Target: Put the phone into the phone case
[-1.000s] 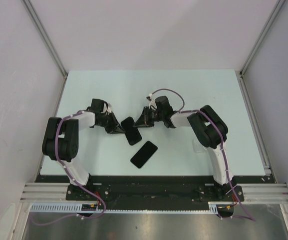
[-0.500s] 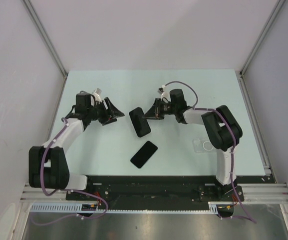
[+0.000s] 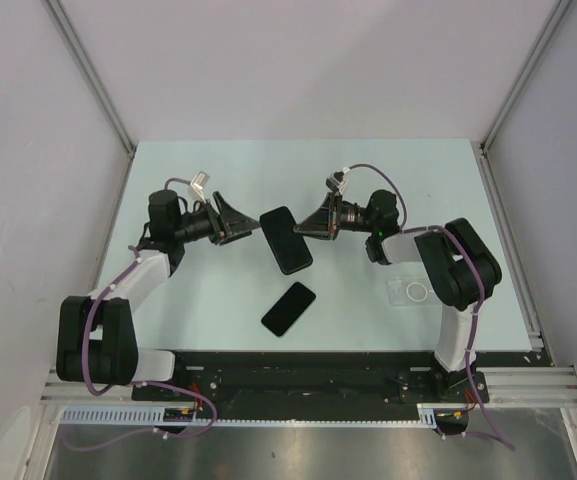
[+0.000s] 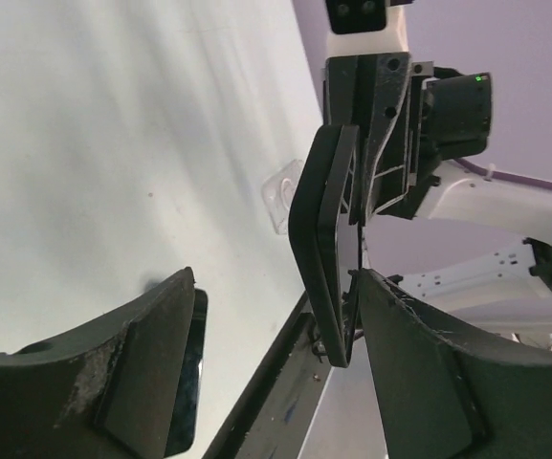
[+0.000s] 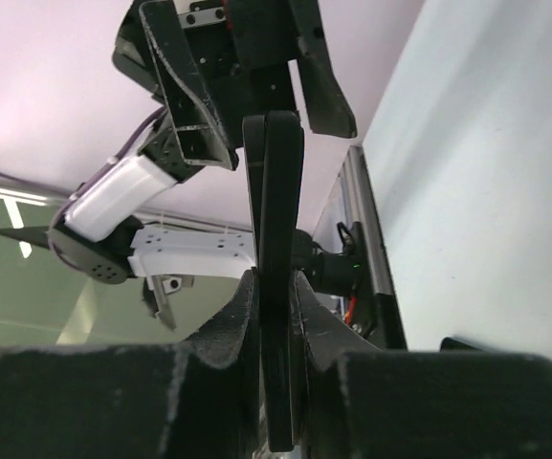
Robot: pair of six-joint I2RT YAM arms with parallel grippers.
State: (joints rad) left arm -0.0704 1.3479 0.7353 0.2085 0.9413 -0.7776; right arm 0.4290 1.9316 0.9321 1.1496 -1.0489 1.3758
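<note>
My right gripper is shut on a black phone and holds it above the table, roughly midway between the two arms. In the right wrist view the phone stands edge-on, pinched between both fingers. My left gripper is open and faces the phone's other end. In the left wrist view that end sits just inside the spread jaws, close to one finger; contact cannot be told. The transparent phone case lies flat at the right, by the right arm.
A second black phone lies flat on the table near the front edge, below the held one. In the left wrist view it peeks out behind a finger. Grey walls enclose the pale table on three sides.
My left gripper has opened and moved up. My right gripper has carried the phone up and toward the back right.
</note>
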